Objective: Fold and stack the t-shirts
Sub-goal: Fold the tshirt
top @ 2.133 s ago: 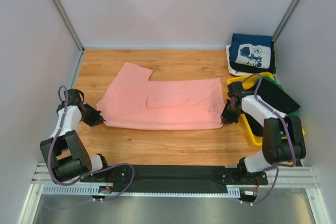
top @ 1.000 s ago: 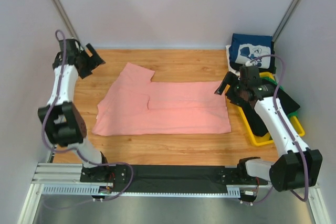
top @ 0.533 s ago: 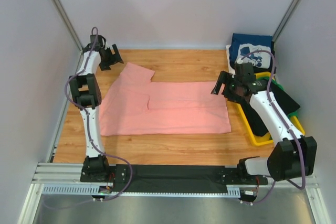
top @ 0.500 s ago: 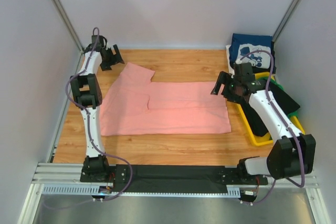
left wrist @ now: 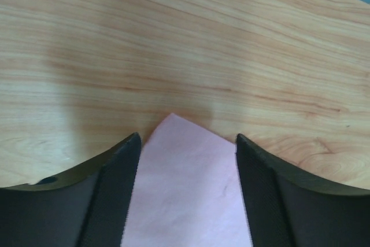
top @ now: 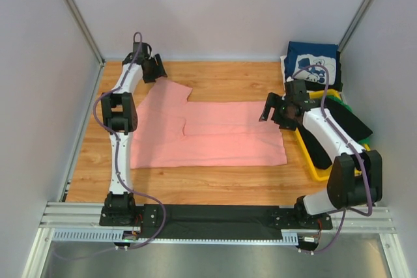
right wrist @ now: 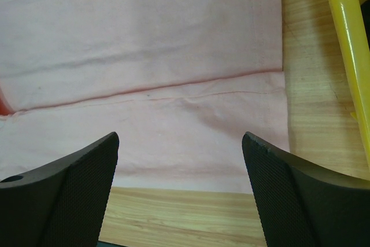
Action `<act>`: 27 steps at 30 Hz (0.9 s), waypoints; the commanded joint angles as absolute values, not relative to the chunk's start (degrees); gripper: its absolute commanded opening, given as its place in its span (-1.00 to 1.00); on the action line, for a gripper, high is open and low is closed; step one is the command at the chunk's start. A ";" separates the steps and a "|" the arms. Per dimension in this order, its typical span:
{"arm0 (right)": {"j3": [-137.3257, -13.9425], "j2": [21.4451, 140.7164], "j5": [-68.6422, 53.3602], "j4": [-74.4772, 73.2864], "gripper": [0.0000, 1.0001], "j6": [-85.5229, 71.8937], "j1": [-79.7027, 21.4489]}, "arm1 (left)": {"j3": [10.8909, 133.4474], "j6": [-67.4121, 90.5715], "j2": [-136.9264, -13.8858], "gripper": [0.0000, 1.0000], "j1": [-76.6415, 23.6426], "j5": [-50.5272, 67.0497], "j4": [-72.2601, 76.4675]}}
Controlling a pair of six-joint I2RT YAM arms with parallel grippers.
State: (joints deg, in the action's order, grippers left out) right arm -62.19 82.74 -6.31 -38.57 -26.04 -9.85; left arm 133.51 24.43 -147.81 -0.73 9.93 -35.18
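Note:
A salmon-pink t-shirt lies spread flat on the wooden table. My left gripper is at its far left corner. In the left wrist view that pink corner lies between the two black fingers, and the left gripper is open with gaps on both sides. My right gripper hovers over the shirt's far right corner. In the right wrist view the right gripper is wide open above the pink cloth, touching nothing. A folded navy t-shirt with a white print tops a stack at the back right.
A yellow bin holding black and green cloth stands right of the pink shirt; its rim shows in the right wrist view. Grey walls close in the table on three sides. Bare wood lies in front of the shirt.
My left arm has swung from the table's left side to the shirt's far left corner, and its jaws have opened. My right gripper has edged left toward the far right corner.

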 commanded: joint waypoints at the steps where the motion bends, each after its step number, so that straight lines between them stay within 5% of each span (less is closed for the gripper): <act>1: -63.28 83.93 -5.54 -36.47 0.76 -25.13 -9.93 | 134.12 26.10 -150.47 0.40 -1.41 9.32 -37.27; 5: -66.70 87.35 -2.65 -36.39 0.76 -25.05 -10.02 | 134.03 26.02 -150.56 -0.13 -1.23 9.93 -37.09; 9: -73.81 96.05 -1.50 -37.09 0.72 -24.70 -10.02 | 132.55 26.89 -150.21 -1.00 -0.79 10.72 -36.30; 20: -107.20 122.85 11.51 -50.88 0.48 -23.99 -10.02 | 108.48 35.67 -134.85 -1.00 2.55 -3.94 -23.39; 27: -111.62 128.05 13.01 -51.94 0.45 -24.35 -10.02 | 101.60 40.25 -131.13 -1.00 3.51 -10.81 -20.65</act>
